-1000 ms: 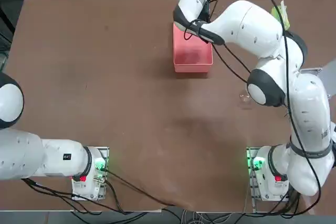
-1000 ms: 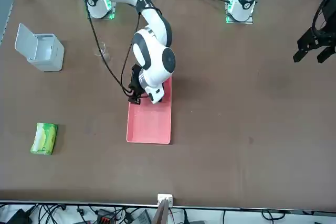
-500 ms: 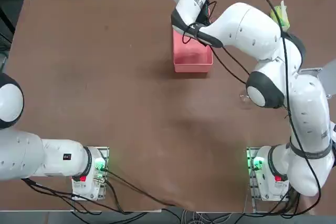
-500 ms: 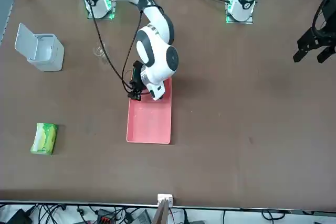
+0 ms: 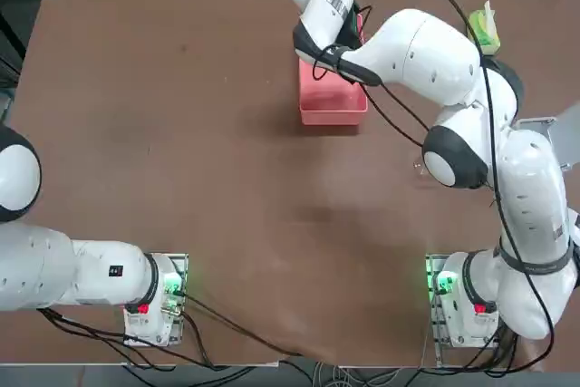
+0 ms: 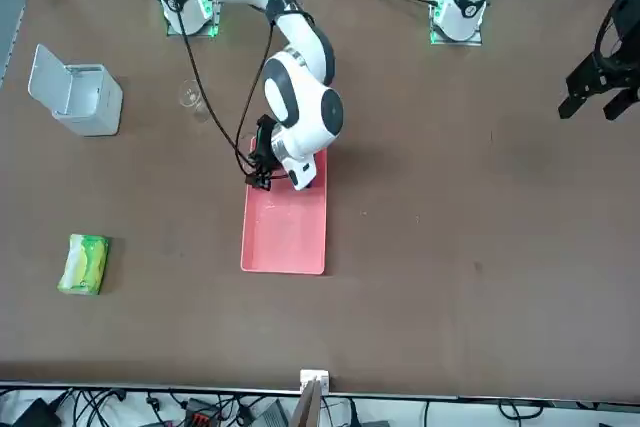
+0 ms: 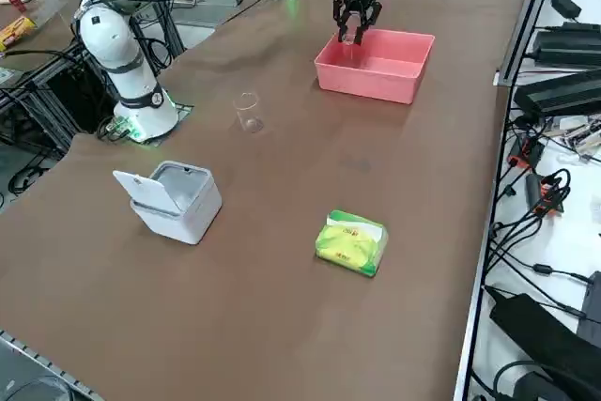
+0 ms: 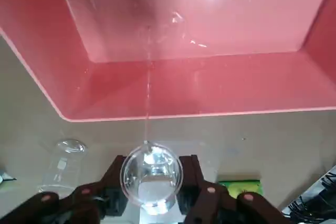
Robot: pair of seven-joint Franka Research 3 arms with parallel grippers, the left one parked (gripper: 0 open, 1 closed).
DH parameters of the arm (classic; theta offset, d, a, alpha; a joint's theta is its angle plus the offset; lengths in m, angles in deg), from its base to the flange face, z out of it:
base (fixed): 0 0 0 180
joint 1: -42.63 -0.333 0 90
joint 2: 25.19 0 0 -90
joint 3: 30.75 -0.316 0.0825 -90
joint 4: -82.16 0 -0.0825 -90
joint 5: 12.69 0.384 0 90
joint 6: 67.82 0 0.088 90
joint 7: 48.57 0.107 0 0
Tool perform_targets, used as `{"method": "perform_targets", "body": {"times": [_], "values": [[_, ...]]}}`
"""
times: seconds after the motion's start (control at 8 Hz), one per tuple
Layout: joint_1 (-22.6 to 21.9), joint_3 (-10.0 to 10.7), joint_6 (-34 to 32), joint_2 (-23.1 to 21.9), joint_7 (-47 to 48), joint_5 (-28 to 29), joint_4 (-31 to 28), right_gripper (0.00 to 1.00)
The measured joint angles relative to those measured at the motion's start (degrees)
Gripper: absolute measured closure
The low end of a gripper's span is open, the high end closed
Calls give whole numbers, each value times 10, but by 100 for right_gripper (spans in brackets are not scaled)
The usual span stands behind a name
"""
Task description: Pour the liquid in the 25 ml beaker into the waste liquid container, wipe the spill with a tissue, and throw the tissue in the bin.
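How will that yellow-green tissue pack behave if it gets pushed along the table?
The tissue pack looks soft and flat-lying, so it would probably slide rather than tip or roll. It seems light for its size and may crumple somewhat under a push. The glossy wrapper suggests it could be a bit slippery.

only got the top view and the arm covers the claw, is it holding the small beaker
Observer: Yes. The wrist view shows the right claw shut on the 25 ml beaker, one finger on each side.
Operator: is it over the pink tray
Observer: The front view puts it above the end of the pink tray nearest the robot's bases.
Operator: anything coming out
Observer: The wrist view shows a thin stream running from the beaker's rim down into the tray.
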Motion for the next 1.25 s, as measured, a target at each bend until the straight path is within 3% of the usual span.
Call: {"method": "perform_targets", "body": {"times": [1.25], "values": [[-5,5,-23,26,9,-34,1,53]]}}
